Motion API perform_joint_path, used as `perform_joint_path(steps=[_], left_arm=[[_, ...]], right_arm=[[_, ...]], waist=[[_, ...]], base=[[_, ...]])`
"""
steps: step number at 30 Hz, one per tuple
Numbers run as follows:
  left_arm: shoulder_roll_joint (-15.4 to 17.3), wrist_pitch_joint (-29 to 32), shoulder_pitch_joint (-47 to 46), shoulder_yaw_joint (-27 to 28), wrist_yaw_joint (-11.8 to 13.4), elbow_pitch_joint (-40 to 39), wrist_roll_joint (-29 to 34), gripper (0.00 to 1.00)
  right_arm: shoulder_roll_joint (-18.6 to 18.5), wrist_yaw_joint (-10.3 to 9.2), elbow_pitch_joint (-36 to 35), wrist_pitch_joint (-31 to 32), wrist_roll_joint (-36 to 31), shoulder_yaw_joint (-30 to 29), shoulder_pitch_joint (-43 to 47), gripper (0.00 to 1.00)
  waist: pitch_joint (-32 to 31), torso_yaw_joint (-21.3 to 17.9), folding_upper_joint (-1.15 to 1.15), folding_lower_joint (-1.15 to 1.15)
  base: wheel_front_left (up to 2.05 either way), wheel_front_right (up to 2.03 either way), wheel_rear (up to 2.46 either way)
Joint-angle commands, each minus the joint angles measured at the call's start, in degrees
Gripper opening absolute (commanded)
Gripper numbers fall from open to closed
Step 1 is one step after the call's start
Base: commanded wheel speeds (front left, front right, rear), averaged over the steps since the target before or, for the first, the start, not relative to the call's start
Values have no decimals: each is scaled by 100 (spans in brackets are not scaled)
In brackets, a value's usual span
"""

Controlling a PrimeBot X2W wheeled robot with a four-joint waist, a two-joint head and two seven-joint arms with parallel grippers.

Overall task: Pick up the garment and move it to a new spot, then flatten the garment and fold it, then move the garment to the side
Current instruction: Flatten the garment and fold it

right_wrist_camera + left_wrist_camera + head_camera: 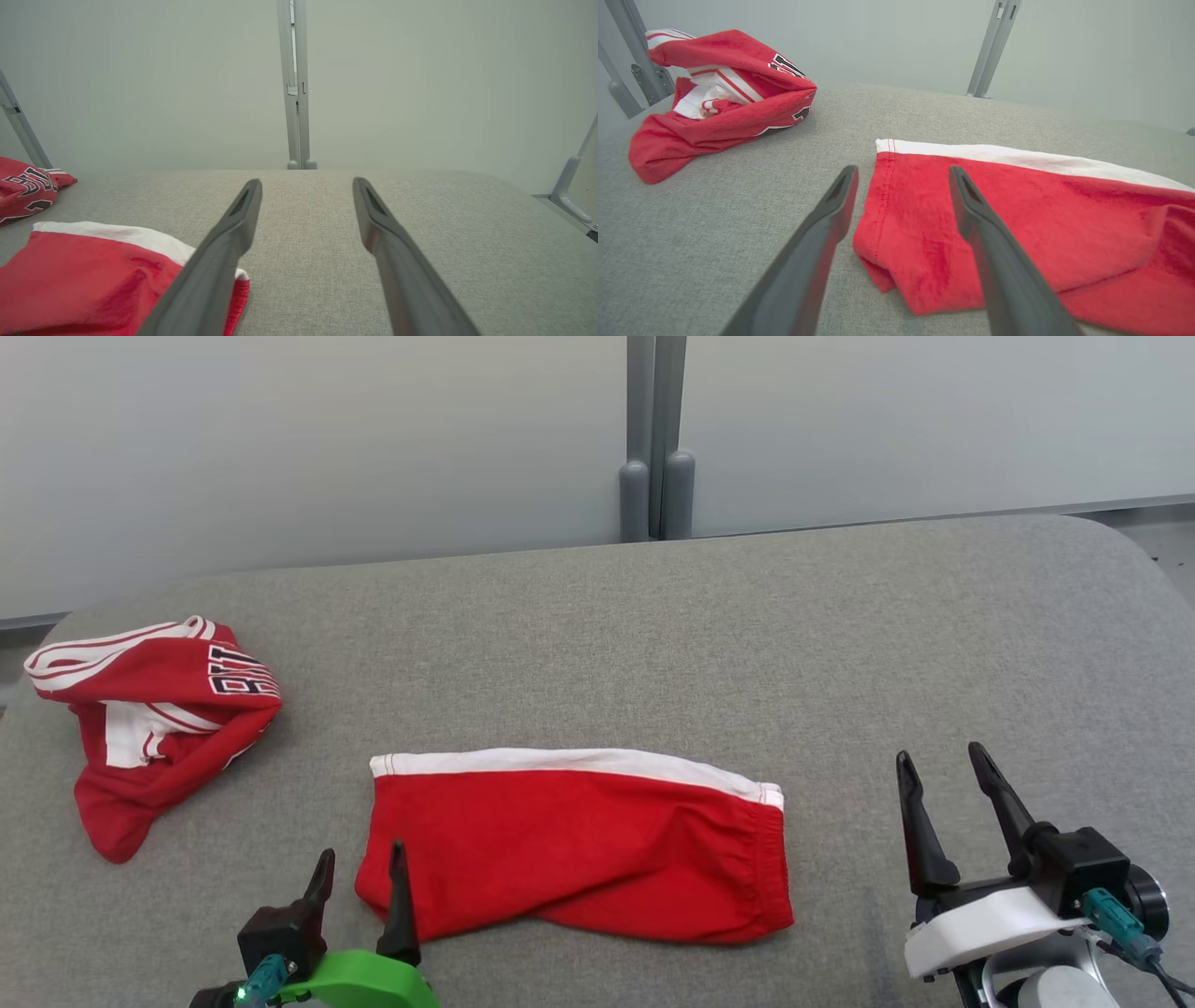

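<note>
Grey padded bench [840, 644], pale wall behind. Far-left corner: crumpled red bundle [159, 728], its black-and-white lettering folded over and unreadable. Left claw [362, 851] gapes wide, empty, at the left end of the folded red garment [579, 845], which lies mid-bench near the front edge. Soft, light and floppy, I'd say; pinch both layers at a corner. Right claw [941, 754] is wide open too, empty, well clear to the right.

lab-like robot test space, grey fabric-covered table [840, 644], pale partition panels [280, 448] on grey metal posts [656, 439]
</note>
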Motion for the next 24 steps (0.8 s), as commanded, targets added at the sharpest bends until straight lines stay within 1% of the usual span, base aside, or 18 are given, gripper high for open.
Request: perform_joint_path(steps=[1, 9, 20, 22, 24], left_arm=[[14, -2, 112, 51, -6, -74, 59, 100], [27, -2, 221, 164, 14, -362, 97, 100], [60, 0, 341, 196, 93, -631, 90, 100], [60, 10, 348, 183, 98, -644, 83, 100], [65, 12, 352, 173, 105, -649, 78, 100]], right_arm=[[-20, 1, 38, -15, 33, 46, 57, 100], [-21, 0, 181, 12, 46, 169, 67, 100], [-21, 0, 324, 334, 97, 388, -61, 100], [-21, 0, 369, 402, 206, 415, -66, 100], [-21, 1, 434, 488, 471, 449, -100, 100]], waist=[[-39, -10, 24, 0], [-141, -33, 24, 0], [-155, 52, 24, 0], [-145, 80, 24, 0], [-131, 107, 24, 0]], base=[[0, 0, 0], [0, 0, 0], [0, 0, 0], [0, 0, 0], [0, 0, 0]])
